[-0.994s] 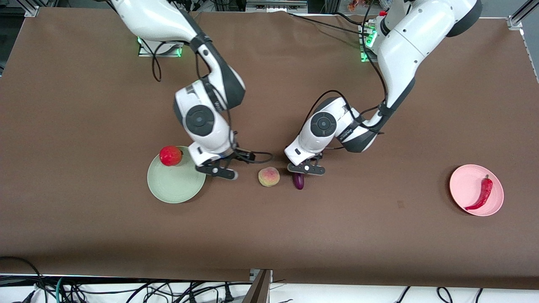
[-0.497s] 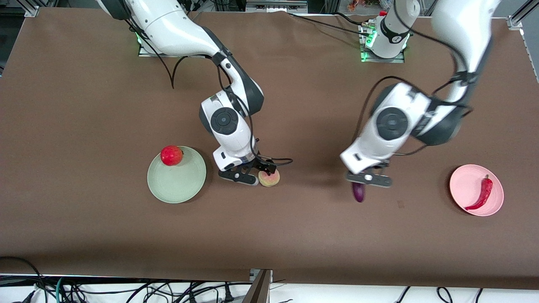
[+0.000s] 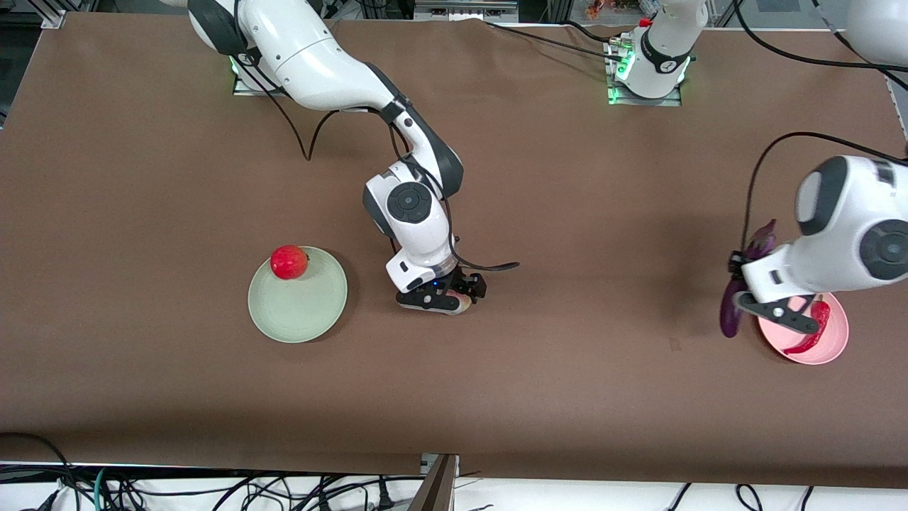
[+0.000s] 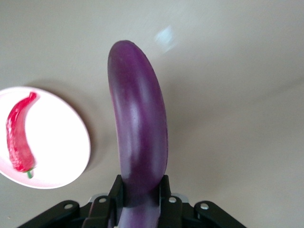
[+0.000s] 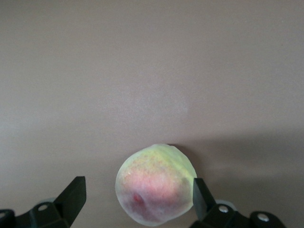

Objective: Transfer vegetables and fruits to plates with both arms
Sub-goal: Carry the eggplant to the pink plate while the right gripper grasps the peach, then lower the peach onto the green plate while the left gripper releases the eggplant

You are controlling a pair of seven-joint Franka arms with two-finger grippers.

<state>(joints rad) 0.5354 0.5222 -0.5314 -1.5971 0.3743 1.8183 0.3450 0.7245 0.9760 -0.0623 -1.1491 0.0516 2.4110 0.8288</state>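
My left gripper [image 3: 770,306] is shut on the long purple eggplant [image 3: 731,314] and holds it in the air over the pink plate's edge. In the left wrist view the eggplant [image 4: 137,128] sticks out from between the shut fingers [image 4: 118,190]. The red chili [image 3: 816,325] lies on the pink plate [image 3: 830,349], also seen in the left wrist view [image 4: 54,142]. My right gripper [image 3: 438,299] is low over the peach [image 3: 463,305], which it mostly hides. In the right wrist view the open fingers [image 5: 73,194] stand either side of the peach [image 5: 154,190]. The red apple [image 3: 288,262] sits on the mint green plate [image 3: 298,316].
The brown table [image 3: 567,383] spreads wide between the two plates. Cables run along the table edge nearest the camera and near the arm bases.
My left gripper has carried the eggplant from mid-table to the pink plate's edge. My right gripper has moved over the peach and lowered around it.
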